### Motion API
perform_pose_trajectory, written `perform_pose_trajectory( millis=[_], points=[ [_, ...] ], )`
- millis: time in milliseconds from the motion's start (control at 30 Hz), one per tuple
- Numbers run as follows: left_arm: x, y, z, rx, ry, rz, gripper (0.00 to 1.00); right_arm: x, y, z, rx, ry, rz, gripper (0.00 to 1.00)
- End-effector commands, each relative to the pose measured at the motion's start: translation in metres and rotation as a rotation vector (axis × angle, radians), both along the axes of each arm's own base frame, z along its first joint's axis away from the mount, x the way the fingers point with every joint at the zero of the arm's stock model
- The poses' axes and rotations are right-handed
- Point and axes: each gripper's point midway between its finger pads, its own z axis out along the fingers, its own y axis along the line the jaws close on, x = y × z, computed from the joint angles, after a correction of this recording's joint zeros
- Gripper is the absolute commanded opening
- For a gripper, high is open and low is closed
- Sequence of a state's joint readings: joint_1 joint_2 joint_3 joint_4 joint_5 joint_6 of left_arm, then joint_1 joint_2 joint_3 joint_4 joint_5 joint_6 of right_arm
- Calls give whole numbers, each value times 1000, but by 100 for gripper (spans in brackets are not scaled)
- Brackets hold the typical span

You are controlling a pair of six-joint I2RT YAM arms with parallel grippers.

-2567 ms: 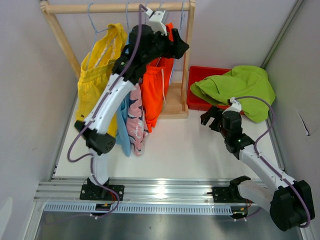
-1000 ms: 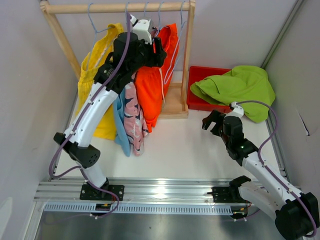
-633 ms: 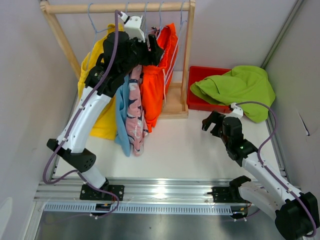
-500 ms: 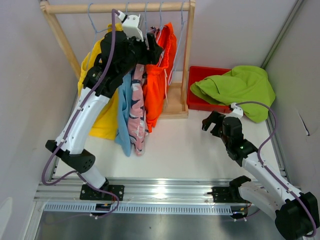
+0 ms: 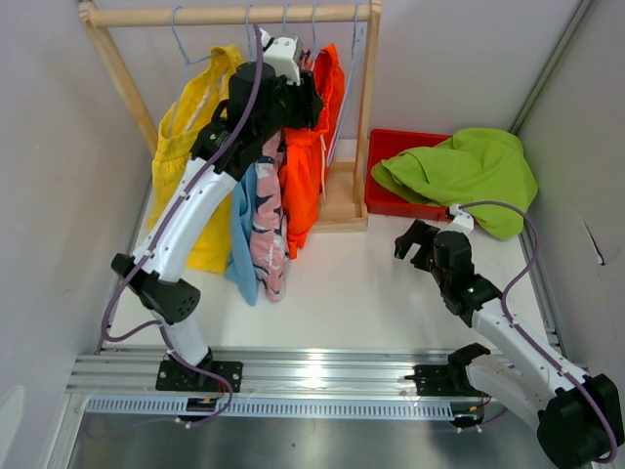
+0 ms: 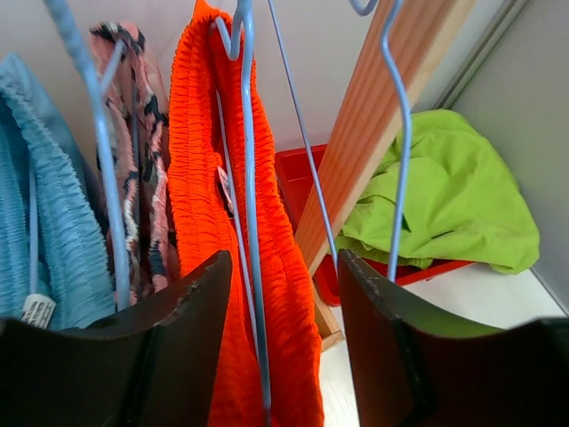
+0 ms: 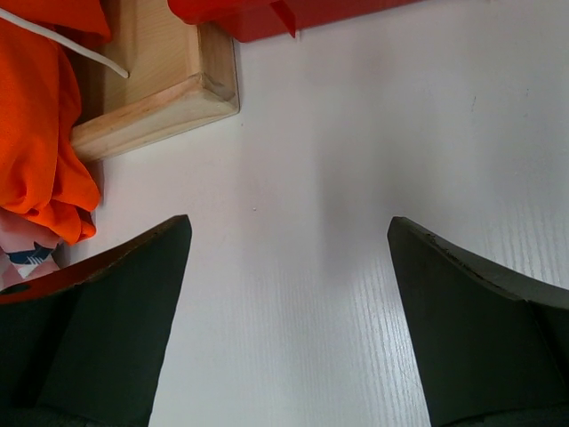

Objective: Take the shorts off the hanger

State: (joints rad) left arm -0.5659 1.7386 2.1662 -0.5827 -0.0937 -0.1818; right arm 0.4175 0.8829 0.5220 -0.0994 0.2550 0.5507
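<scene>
Setting: a white table (image 5: 371,283) between pale walls is being viewed from above, with a wooden rack (image 5: 234,14) standing at its far side.
Left pincer (image 6: 283,267): it is being held high at the rail with its jaws apart, and nothing is being clamped.
Orange shorts (image 6: 200,178): they are being straddled by those jaws, and the wire of their blue hanger (image 6: 249,222) is running down through the gap.
Other shorts: the pink patterned shorts (image 5: 266,234) and light blue shorts (image 5: 242,234) are hanging just left of the left pincer, with the yellow shorts (image 5: 190,156) beyond them. The lime green shorts (image 5: 459,171) are lying well to its right, over a red bin (image 5: 391,147).
Right pincer (image 7: 289,231): it is being held low over bare table with its jaws wide apart, and it is empty.
Step judged: a grip on the orange waistband is being prepared.
Risk: the wire may be pinched together with the cloth, so that the hanger is dragged instead of the shorts being slipped off. The bare hanger (image 6: 397,160) just right of the jaws may be snagged.
</scene>
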Motion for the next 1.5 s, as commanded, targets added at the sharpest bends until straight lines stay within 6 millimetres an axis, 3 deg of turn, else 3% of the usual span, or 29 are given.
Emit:
perform_pose_trajectory(
  millis=[0, 67, 100, 167, 200, 400, 600, 700, 800, 833, 900, 933, 1033, 1133, 1233, 1267, 1300, 1367, 1467],
  points=[
    [20, 4, 4, 5, -27, 50, 54, 5, 0, 10, 19, -46, -17, 99],
    [25, 7, 0, 14, -20, 71, 48, 5, -1, 10, 13, -45, -16, 99],
    [27, 8, -2, 17, -18, 81, 34, 5, 0, 11, 14, -48, -14, 99],
    [31, 12, -1, 22, -17, 102, 18, 5, -1, 11, 9, -49, -13, 99],
    [32, 13, 1, 21, -20, 113, 2, 5, -1, 11, 10, -50, -13, 99],
    [17, 27, 38, 18, -78, 126, 0, 5, 1, 14, 22, -55, -4, 98],
    [-28, 52, 107, -35, -208, 109, 0, 6, 5, 33, 40, -99, 12, 98],
    [-58, 66, 122, -42, -225, 88, 0, 7, 9, 54, 41, -148, 45, 99],
    [-84, 72, 110, -21, -180, 41, 0, 6, 15, 88, 36, -221, 105, 99],
    [-99, 77, 89, 13, -133, 18, 0, 3, 20, 102, 30, -254, 150, 99],
    [-126, 83, 88, 8, -144, -31, 0, 1, 26, 137, 35, -323, 196, 99],
    [-143, 92, 64, 27, -106, -40, 0, -3, 32, 151, 41, -349, 241, 99],
    [-181, 106, 44, 34, -62, -80, 0, -14, 48, 200, 45, -442, 359, 99],
    [-210, 103, 23, 59, -6, -183, 0, -31, 68, 247, 83, -526, 488, 99],
    [-244, 103, 28, 33, -24, -286, 0, -45, 89, 278, 113, -578, 598, 100],
    [-258, 105, 42, 0, -56, -313, 0, -45, 95, 281, 119, -578, 618, 100],
    [-270, 101, 44, -14, -48, -367, 0, -49, 98, 295, 127, -604, 629, 99],
    [-288, 102, 60, -69, -89, -405, 0, -56, 116, 297, 137, -598, 681, 100],
    [-306, 92, 63, -96, -93, -509, 0, -68, 133, 306, 133, -615, 715, 99]
  ],
)
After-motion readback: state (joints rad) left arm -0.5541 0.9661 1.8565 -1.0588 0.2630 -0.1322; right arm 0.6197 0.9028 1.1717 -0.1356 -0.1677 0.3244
